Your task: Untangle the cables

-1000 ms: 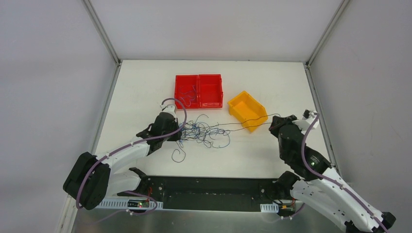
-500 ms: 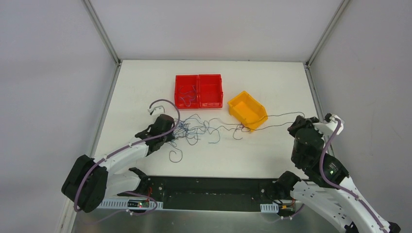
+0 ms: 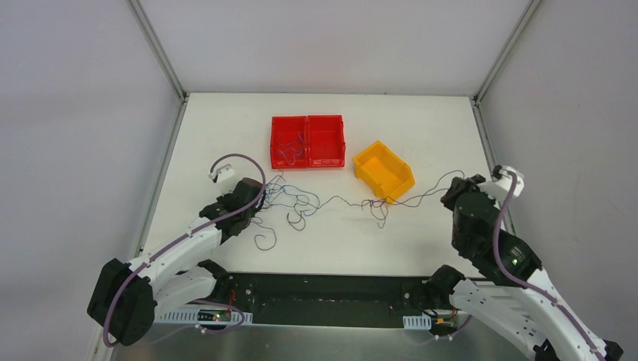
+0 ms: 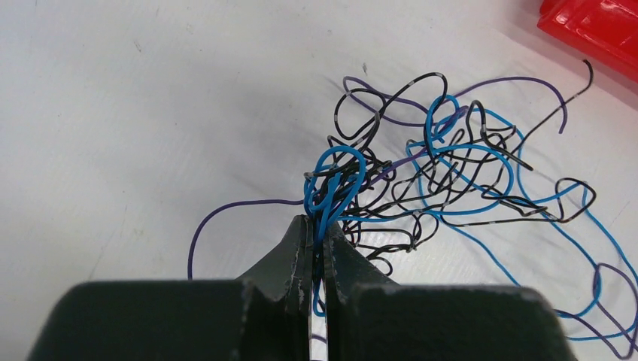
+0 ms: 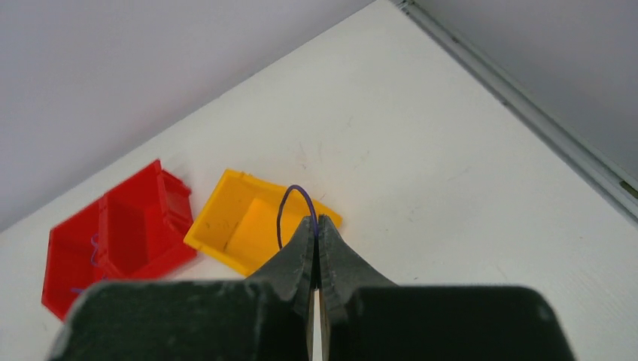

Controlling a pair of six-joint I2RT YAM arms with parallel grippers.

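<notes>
Two robot arms work at a white table (image 3: 421, 128). The left gripper (image 4: 316, 226) is clamped on a blue loop at the edge of the tangled cables (image 4: 421, 162), which lie near the red bin (image 3: 308, 141). The right gripper (image 5: 317, 226) pinches one dark wire (image 5: 293, 187) that runs past the yellow bin (image 3: 384, 169). It looks like one strand is being drawn out, and the next move is likely bringing it back toward the middle of the table and letting it go.

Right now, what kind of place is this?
Probably a robot lab test booth: two robot arms bolted to a white table, plain grey walls, a red bin, a yellow bin.
</notes>
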